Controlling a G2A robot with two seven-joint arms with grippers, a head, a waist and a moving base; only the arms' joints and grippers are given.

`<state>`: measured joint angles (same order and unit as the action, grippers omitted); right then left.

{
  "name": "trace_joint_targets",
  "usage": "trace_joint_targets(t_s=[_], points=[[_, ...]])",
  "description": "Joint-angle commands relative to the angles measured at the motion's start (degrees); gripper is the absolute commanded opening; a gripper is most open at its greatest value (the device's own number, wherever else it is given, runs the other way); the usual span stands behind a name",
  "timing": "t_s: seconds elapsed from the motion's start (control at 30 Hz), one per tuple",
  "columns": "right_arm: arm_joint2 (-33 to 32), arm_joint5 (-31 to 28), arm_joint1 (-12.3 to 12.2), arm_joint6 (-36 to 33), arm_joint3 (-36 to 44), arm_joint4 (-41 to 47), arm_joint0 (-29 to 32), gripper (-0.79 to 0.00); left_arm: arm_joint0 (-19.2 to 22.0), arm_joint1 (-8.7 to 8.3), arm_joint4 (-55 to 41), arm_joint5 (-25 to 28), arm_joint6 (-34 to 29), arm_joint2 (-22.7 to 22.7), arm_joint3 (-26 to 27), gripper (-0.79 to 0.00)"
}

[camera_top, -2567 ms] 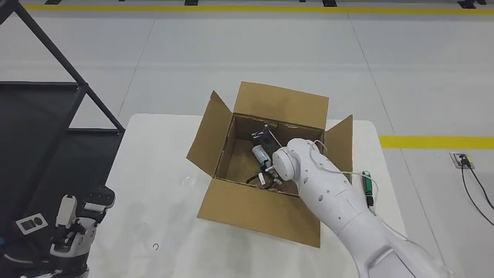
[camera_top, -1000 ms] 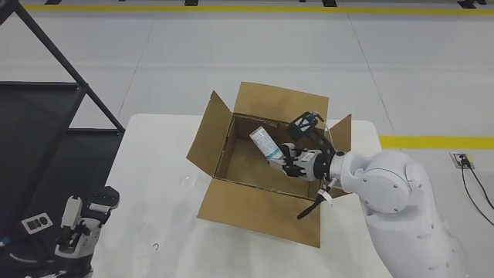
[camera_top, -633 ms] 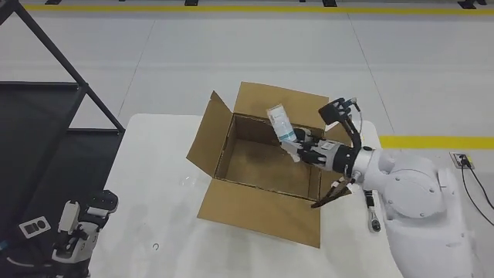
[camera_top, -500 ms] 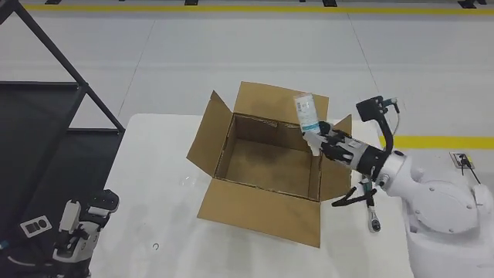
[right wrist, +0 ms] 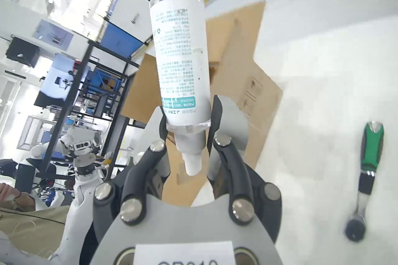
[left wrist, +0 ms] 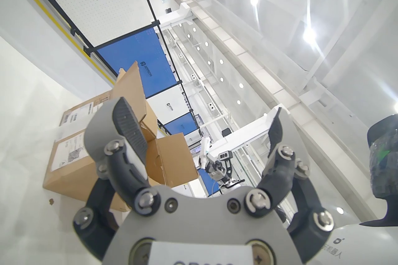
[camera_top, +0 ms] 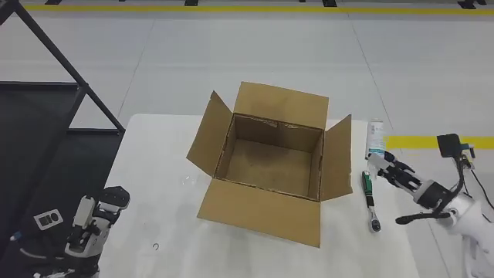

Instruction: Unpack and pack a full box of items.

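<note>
Nearby, a ratchet (camera_top: 370, 199) lies beside the box (camera_top: 258, 212).

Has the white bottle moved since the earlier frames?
Yes. The bottle, held in the right end effector, has gone from inside the cardboard box to outside it, past its right flap, near the ratchet wrench.

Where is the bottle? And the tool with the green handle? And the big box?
bottle (right wrist: 178, 61): right wrist view, on its printed label.
green-handled tool (right wrist: 370, 156): right wrist view, on the green handle.
box (camera_top: 261, 213): top view, on its near front flap.
</note>
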<state>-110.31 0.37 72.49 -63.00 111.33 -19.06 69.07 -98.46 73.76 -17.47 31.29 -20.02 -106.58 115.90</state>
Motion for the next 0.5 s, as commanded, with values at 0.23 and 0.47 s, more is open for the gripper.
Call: trace_joint_targets(t_s=[0.23,0.47], points=[[3.2,1.9,-1.7,-5.2,-14.7,-5.7,-3.8,-0.785,-0.1,-0.01,0.9,-0.3,0.6,0.1,0.1,0.000],[5.1,2.8,-2.6,-7.4,-20.5,-6.9,-3.8,-0.785,0.0,0.00,2.1,-0.6,1.1,0.6,0.4,0.000]])
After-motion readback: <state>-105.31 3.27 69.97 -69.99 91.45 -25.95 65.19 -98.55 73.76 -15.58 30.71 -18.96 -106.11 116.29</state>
